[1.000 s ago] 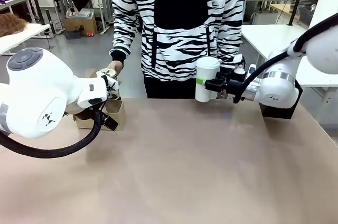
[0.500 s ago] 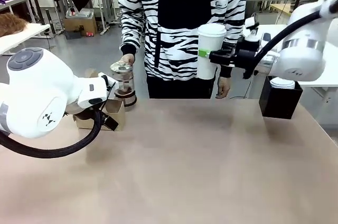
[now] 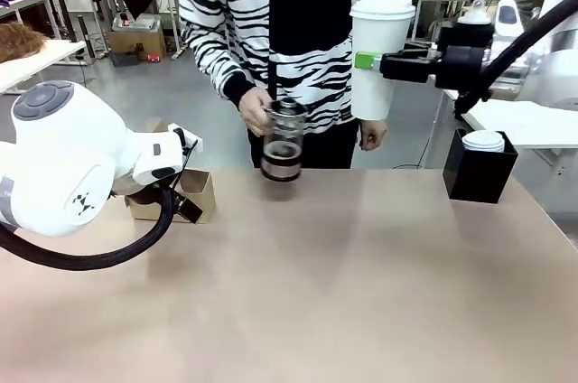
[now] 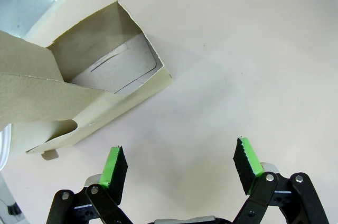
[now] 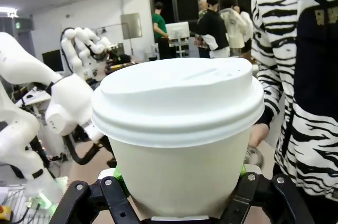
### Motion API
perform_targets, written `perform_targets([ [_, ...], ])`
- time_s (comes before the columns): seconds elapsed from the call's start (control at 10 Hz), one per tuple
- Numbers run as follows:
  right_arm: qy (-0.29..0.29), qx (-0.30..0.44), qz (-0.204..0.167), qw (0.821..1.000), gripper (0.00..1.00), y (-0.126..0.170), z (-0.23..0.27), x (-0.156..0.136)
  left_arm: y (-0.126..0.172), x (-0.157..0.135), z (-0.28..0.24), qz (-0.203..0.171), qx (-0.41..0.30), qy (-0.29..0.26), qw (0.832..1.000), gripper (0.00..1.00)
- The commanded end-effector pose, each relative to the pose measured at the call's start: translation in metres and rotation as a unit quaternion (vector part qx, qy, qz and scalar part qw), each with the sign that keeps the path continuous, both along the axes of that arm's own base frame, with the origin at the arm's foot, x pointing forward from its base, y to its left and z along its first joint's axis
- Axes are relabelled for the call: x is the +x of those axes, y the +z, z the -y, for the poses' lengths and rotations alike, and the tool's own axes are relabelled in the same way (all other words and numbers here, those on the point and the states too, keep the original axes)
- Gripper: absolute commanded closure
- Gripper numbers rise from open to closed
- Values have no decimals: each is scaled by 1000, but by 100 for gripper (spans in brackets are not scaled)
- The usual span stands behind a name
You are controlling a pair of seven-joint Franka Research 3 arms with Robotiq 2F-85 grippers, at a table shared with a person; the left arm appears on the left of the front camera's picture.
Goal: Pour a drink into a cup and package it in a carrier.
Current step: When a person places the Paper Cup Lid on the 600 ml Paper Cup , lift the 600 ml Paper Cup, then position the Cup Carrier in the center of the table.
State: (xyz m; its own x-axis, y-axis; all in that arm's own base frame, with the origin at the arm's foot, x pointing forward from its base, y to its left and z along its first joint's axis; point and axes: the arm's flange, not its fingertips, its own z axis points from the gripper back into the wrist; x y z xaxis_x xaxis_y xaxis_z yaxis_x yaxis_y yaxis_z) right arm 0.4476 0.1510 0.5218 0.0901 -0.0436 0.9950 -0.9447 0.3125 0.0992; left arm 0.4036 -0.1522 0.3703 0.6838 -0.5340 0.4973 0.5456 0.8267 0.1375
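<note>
While the tall white paper cup (image 3: 381,58) with its white plastic lid hangs upright in the air at the far right of the front view, the low brown cardboard drink carrier (image 3: 190,193) sits on the pale counter (image 3: 316,293) at the far left. It is partly hidden behind the robot's white left arm. The right end effector (image 3: 368,61) reaches in sideways from the right and is clamped on the cup's side about halfway up. Seen from that end effector, the carrier lies well apart, across the counter toward the robot's left and lower down. Between them, a person in a striped top holds a clear glass pitcher (image 3: 283,144) of dark brown drink in one hand (image 3: 256,110) at the counter's far edge. A black square box (image 3: 479,171) stands on the right.

In the left wrist view, the left end effector (image 4: 181,163) points down at bare counter (image 4: 237,49) with its green-padded fingers wide apart and nothing between them. The carrier (image 4: 105,71) lies just beside it, up and to the left in this picture. Its open compartment faces upward and a cardboard flap stands over it.

In the right wrist view, the lidded cup (image 5: 179,129) sits upright, with the right end effector (image 5: 179,174) gripping it from both sides near the base of the picture.

By my judgement, the coming move turns on carrying the cup leftward and down with its long axis kept vertical. The left end effector is much nearer the carrier, but the right one has the cup.
</note>
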Motion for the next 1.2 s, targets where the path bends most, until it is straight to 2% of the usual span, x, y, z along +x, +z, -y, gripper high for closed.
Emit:
perform_targets([
  [0.0, -4, -3, -12, 1000, 20, 13, 6, -18, 0, 0, -1, 0, -1, 0, 1000, 0],
  [0.1, -10, 24, 3, 1000, 20, 17, 10, -20, 0, 0, -1, 0, -1, 0, 1000, 0],
  [0.2, -2, 0, 1, 1000, 20, 8, 3, -11, 0, 0, -1, 0, -1, 0, 1000, 0],
  [1.1, -2, 0, 1, 1000, 20, 8, 3, -11, 0, 0, -1, 0, -1, 0, 1000, 0],
])
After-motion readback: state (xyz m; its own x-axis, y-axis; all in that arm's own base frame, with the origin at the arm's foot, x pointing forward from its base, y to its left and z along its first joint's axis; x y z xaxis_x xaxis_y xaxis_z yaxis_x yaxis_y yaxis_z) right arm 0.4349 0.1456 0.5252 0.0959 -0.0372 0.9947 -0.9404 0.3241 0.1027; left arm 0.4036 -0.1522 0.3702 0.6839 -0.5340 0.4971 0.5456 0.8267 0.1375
